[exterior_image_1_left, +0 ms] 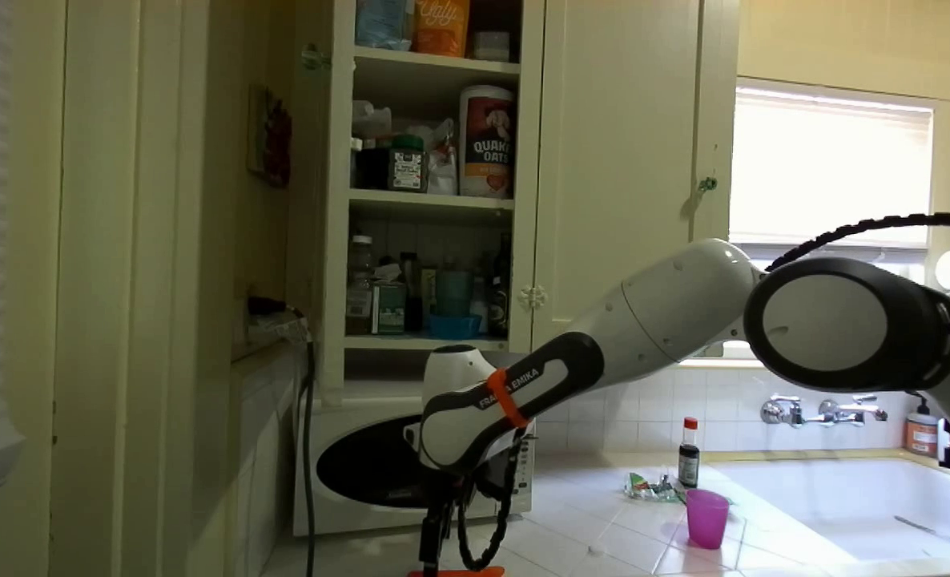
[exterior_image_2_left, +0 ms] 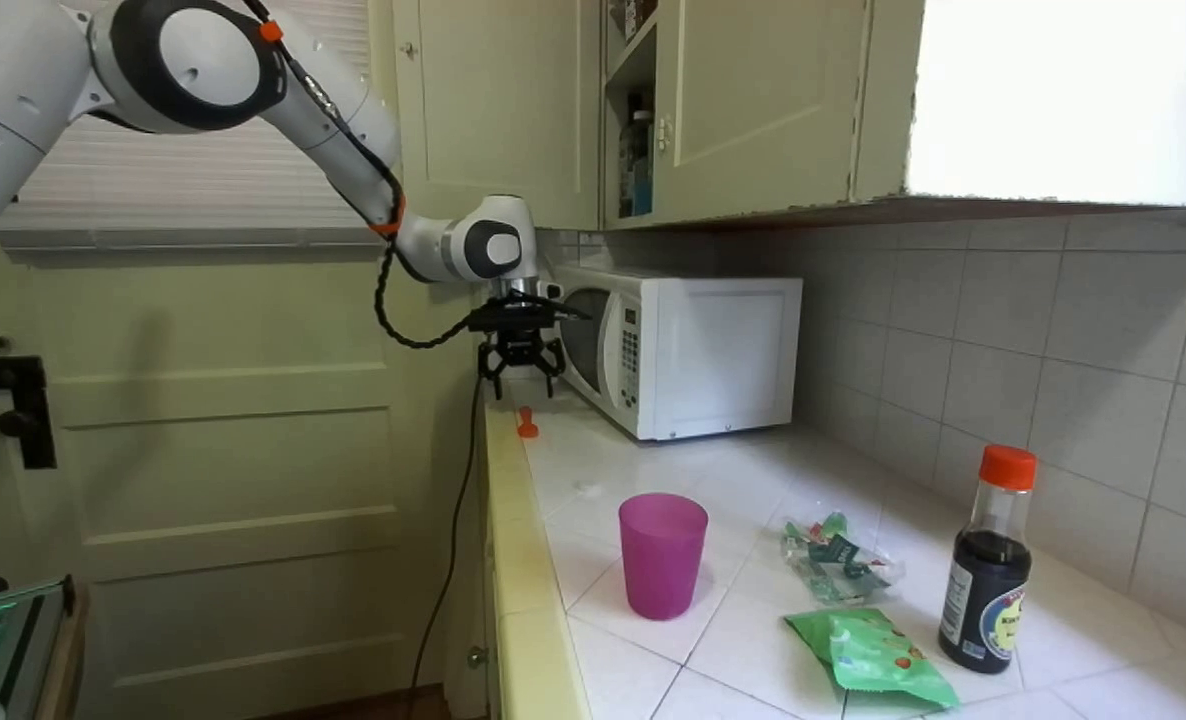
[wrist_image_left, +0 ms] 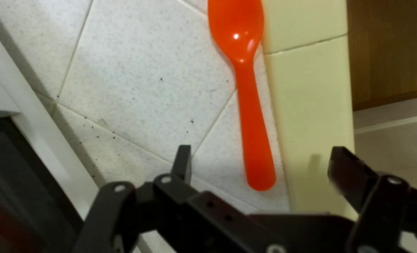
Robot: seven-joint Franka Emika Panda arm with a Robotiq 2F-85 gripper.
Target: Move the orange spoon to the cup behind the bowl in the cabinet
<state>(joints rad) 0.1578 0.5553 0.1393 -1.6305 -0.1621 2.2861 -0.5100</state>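
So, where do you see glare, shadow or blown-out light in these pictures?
Wrist view: glints on the orange spoon, dark shadow beside the microwave, dim reddish blur at lower left; an exterior view: window blind nearly white; an exterior view: cabinet face blown out, soft shadow on the door.

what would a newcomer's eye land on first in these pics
Probably the big white robot arm, with its open gripper above the bright orange spoon on the tiled counter. The magenta cup, upright on the same counter, would likely come next. Then perhaps the open cabinet above the microwave, its shelves full of groceries.
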